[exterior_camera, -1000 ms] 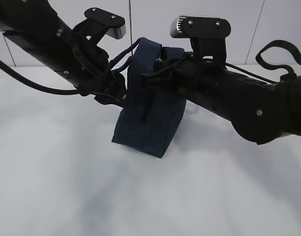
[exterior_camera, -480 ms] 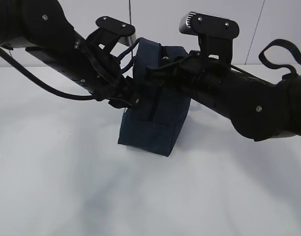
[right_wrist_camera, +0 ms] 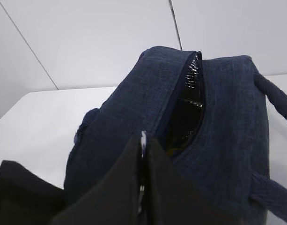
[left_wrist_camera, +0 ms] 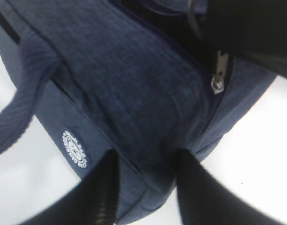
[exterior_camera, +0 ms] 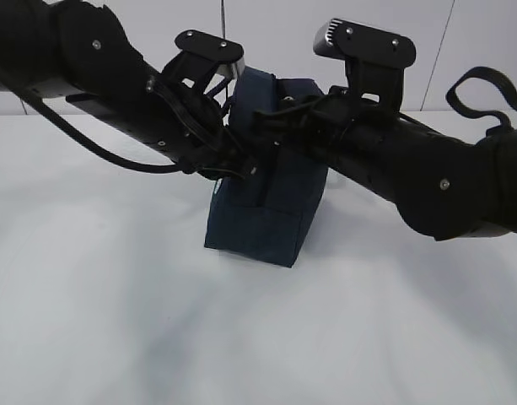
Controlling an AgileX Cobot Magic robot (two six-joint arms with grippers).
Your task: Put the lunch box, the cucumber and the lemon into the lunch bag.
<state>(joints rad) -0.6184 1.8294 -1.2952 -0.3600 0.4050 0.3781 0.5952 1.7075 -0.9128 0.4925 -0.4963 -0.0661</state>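
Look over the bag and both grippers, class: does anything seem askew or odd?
The lunch bag leans to one side instead of standing square on the table. The left gripper straddles one end; the right gripper pinches the metal zipper pull, and the zipper is partly open.

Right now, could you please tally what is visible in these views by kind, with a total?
Bag: 1
Grippers: 2, the left gripper straddling a bag corner, the right gripper shut on the metal zipper pull
Table: 1
Lunch box, cucumber, lemon: 0 identifiable; only a faint yellowish glint shows through the zipper gap
Total: 4
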